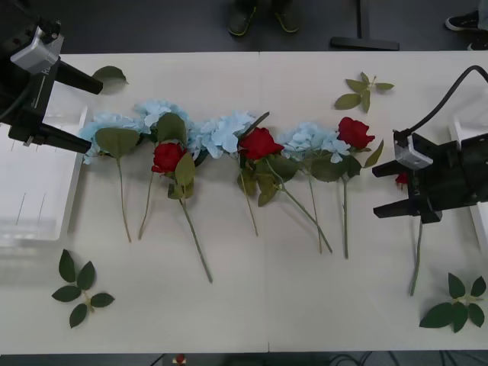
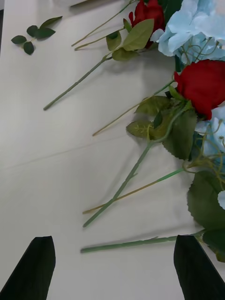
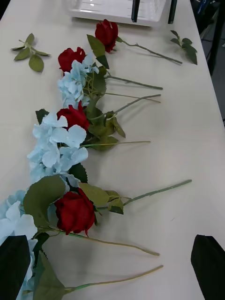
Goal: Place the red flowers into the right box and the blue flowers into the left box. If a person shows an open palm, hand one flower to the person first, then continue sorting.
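Right gripper (image 1: 379, 189): fingers wide, empty, a rose (image 1: 402, 180) just behind them. Advice: close on its stem, low. Left gripper (image 1: 90, 114): wide, idle.

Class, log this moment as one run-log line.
left gripper: open, by left box | right gripper: open, over a red flower | flowers: on table

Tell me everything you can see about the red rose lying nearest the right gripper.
The red rose lies flat on the white table, apart from the row of other flowers. Its small red bloom sits just behind the open fingers of the right gripper, close beside the white box. Its thin green stem runs toward the table's near edge.
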